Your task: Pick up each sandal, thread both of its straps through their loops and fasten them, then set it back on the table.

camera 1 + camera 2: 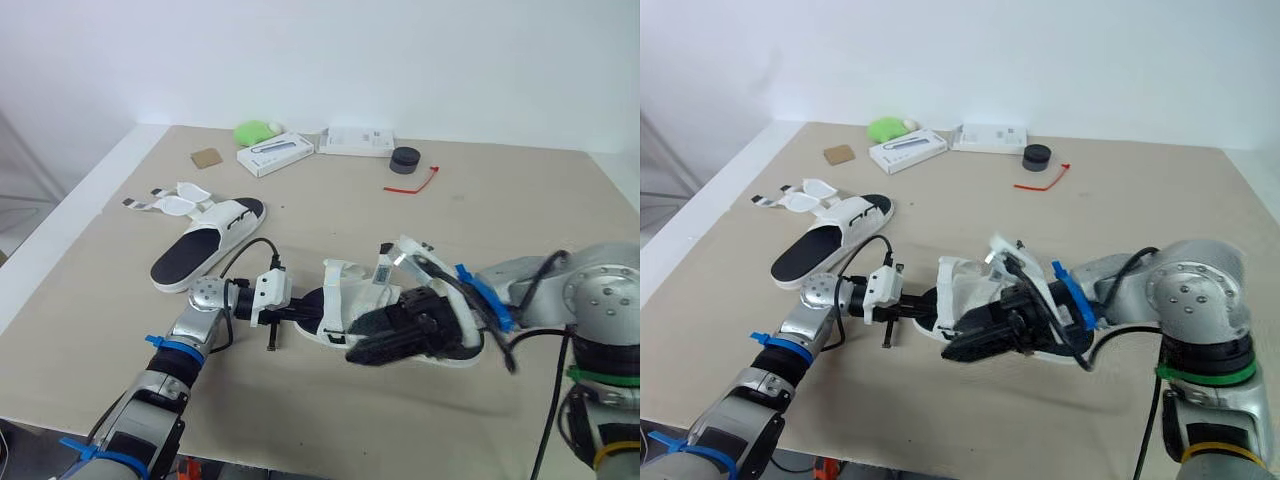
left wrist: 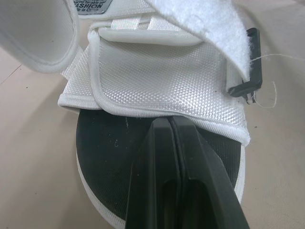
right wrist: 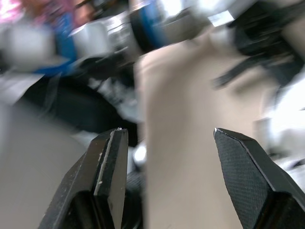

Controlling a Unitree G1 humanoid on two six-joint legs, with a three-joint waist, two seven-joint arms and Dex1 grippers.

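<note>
While boxes [image 1: 275, 153] sit beyond, a sandal [image 1: 205, 245] (straps [image 1: 165, 200] loose) lies apart.

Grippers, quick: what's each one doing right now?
Left gripper: shut, nothing between its fingers, tips over the sandal.
Right gripper: open, holding nothing.

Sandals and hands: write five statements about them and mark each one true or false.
1. The left hand has its fingers closed together at the near sandal's black footbed. True.
2. The right hand is shut. False: its fingers stand wide apart.
3. The far sandal touches the near sandal. False: they lie apart.
4. The far sandal's straps are undone and splayed out. True.
5. The red tie lies on the near sandal. False: it lies farther back, by the black round object.
</note>
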